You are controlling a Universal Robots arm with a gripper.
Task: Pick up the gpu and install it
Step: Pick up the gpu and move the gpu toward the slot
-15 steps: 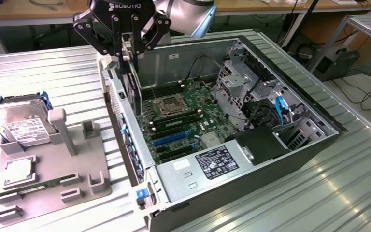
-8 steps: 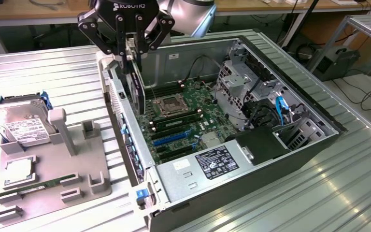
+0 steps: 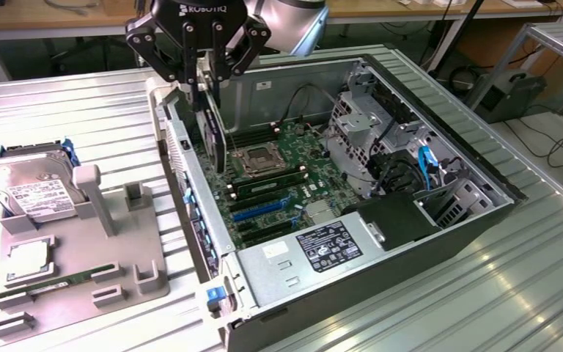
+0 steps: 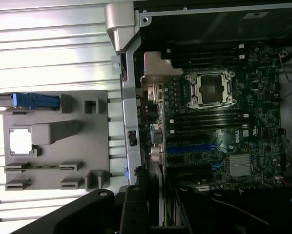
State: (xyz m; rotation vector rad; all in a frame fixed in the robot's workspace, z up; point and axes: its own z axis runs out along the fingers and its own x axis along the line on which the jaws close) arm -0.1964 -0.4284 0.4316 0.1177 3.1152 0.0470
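My gripper (image 3: 206, 73) grips the gpu (image 3: 213, 136) upright at upper centre, above the motherboard (image 3: 272, 183), tight beside the case wall (image 3: 185, 176); hard drive (image 3: 27, 187) far left.

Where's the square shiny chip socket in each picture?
Exterior view: the CPU socket sits inside the open case, toward the exterior view's left.
Wrist view: the CPU socket lies between the rows of memory slots.
Shared landmark: the blue slots nearby on the same board.

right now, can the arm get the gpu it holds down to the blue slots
Probably yes: the gripper holds the gpu on edge over the open case, and the blue slots lie uncovered, no cable across them. The silver wall stands close beside the card.
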